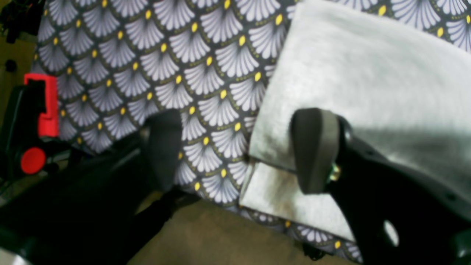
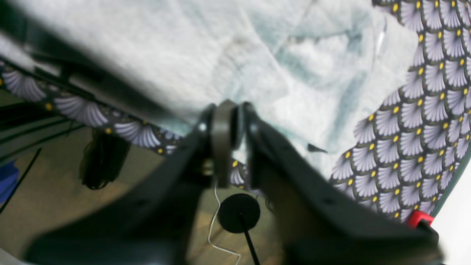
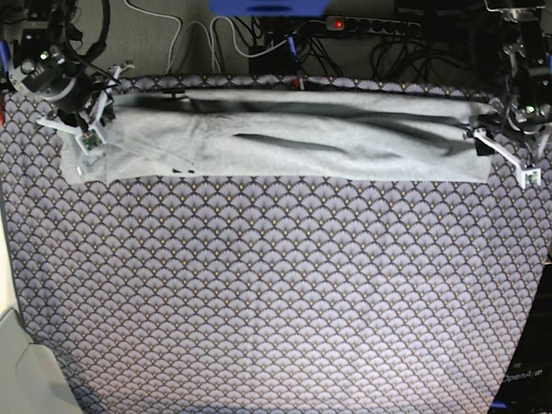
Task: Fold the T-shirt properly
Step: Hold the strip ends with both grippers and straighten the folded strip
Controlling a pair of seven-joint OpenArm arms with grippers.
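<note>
While the T-shirt [image 3: 293,138] lies folded long along the tablecloth's [image 3: 276,293] far edge, lots of cloth stays bare.
Left gripper [image 1: 239,151] gapes wide at one end, holding nothing; right gripper's [image 2: 235,125] pads look nearly together; any writing is too blurry.

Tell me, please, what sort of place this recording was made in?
Most likely a robotics lab or workshop bench. A table under a fan-patterned tablecloth carries only a grey T-shirt folded into a long strip, a robot arm stands at each end, and a power strip with tangled cables lies on the floor behind.
</note>
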